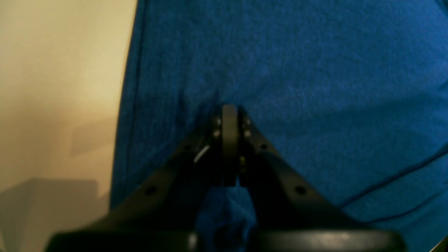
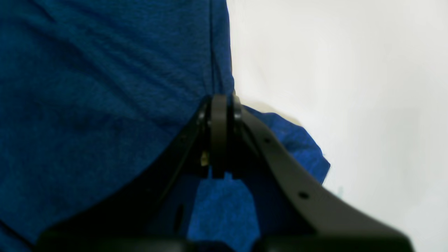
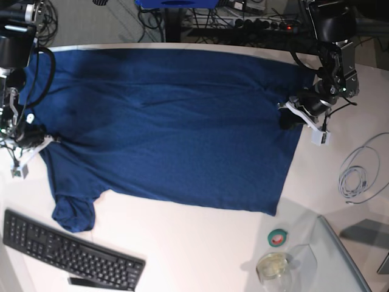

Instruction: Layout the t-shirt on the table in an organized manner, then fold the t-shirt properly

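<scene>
The dark blue t-shirt (image 3: 170,121) lies spread flat across the white table (image 3: 200,243), one sleeve crumpled at the lower left. My left gripper (image 3: 290,115) sits at the shirt's right edge. In the left wrist view it (image 1: 229,108) is shut, with a fold of the t-shirt (image 1: 224,210) pinched between its jaws. My right gripper (image 3: 35,137) is at the shirt's left edge, by the sleeve. Its own view shows it (image 2: 220,99) shut on the hem of the t-shirt (image 2: 87,87), with cloth bunched behind the fingertips and bare table (image 2: 350,87) beside it.
A black keyboard (image 3: 70,252) lies at the front left. A green tape roll (image 3: 278,237) and a small clear jar (image 3: 273,267) stand at the front right, next to a clear panel. A coiled white cable (image 3: 361,173) lies at the right edge.
</scene>
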Robot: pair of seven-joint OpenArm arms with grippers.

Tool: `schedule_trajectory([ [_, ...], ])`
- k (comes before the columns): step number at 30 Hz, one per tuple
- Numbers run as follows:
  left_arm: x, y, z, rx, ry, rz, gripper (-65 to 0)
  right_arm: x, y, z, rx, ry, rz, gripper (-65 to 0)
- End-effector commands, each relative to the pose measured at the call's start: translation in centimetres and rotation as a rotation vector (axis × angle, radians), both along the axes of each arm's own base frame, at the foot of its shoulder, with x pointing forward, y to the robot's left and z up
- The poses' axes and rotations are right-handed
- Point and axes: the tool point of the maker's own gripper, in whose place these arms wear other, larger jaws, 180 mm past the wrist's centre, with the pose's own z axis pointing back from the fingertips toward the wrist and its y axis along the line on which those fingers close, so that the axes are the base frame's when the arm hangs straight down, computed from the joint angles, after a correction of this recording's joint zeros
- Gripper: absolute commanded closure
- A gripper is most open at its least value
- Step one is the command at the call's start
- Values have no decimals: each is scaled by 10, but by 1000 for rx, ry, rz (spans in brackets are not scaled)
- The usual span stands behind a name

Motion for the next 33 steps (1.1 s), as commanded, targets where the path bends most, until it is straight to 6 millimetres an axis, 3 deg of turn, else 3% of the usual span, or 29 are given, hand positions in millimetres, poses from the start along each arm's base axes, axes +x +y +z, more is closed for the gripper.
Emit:
schedule_trajectory([
  [1, 0, 7, 1, 26, 10, -6, 0, 14, -8, 15, -14, -52, -5, 0],
  [6, 2, 7, 2, 26, 7, -6, 0, 11, -8, 13, -10, -36, -8, -21],
  [11, 3, 7, 3, 26, 4, -6, 0, 12, -7, 21, -13, -11, -2, -227],
  [16, 5, 7, 4, 26, 1, -6, 0, 40, -8, 39, -7, -63, -10, -312],
  [22, 5, 7, 4, 26, 1, -6, 0, 63, -9, 18, 70, -30, -64, -320],
  [27, 5, 7, 4, 26, 1, -6, 0, 53, -7, -10, 110, 26, -99, -318],
  [31, 4, 7, 3, 26, 2, -6, 0, 51, -7, -14, 108, 15, -103, -312],
  [33, 5, 7, 4, 26, 1, -6, 0, 48, -8, -16, 108, 17, -106, -273],
])
